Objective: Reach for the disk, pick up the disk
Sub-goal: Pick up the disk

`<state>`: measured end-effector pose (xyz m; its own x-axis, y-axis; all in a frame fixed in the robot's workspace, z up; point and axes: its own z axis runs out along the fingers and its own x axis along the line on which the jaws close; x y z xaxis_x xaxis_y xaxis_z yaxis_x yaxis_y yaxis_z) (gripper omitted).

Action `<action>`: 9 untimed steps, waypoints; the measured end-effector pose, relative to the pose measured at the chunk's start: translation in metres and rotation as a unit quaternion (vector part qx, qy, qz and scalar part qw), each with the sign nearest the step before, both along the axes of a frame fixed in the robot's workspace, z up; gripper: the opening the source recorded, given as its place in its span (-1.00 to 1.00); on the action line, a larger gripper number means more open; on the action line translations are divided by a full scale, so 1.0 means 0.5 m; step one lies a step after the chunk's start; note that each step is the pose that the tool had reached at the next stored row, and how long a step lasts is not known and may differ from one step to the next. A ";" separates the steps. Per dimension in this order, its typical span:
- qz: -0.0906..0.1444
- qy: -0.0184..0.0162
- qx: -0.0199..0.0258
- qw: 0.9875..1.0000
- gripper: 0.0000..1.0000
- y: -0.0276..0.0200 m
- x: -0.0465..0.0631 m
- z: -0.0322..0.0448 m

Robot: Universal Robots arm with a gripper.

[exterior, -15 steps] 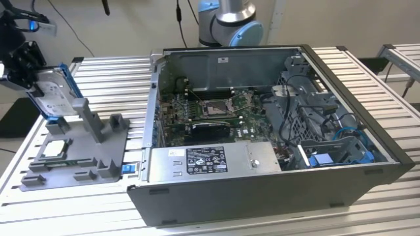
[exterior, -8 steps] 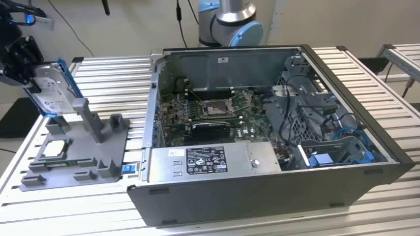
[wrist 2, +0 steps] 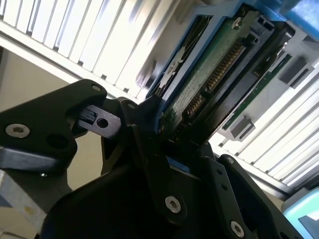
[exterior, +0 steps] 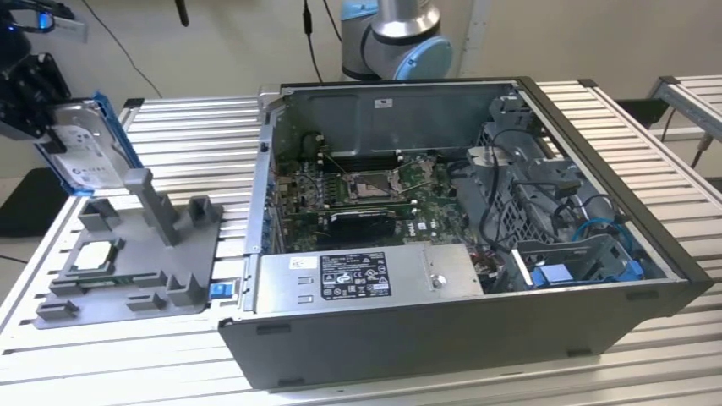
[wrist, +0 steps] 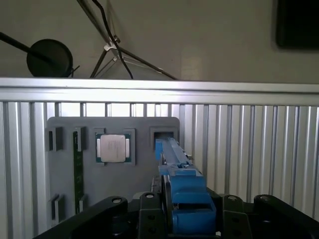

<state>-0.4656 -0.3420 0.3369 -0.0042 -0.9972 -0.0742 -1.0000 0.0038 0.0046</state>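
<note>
Gripper [wrist 2: 164, 130]: black fingers pinched on the disk [wrist 2: 209, 74], held upright over the grey fixture tray [exterior: 169, 254] at the exterior view's left.

- **Exterior view:** white label [exterior: 79, 165] on the disk face, print unreadable; gripper body cut off by the frame edge.
- **Second wrist view:** green circuit board and connector pins.
- **First wrist view:** disk edge-on, blue bracket [wrist: 174, 159] along it; processor chip [wrist: 113, 148] seated in the tray.

Clearance from the tray slot cannot be told.
</note>
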 end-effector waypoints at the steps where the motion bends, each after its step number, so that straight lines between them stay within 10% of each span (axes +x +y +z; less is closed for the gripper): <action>1: 0.000 0.000 0.000 1.000 -1.00 0.0000 0.000 0.003; 9: 0.000 0.000 0.000 1.000 -1.00 0.0000 0.000 0.022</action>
<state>-0.4656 -0.3420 0.3481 -0.0041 -0.9972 -0.0742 -1.0000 0.0038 0.0046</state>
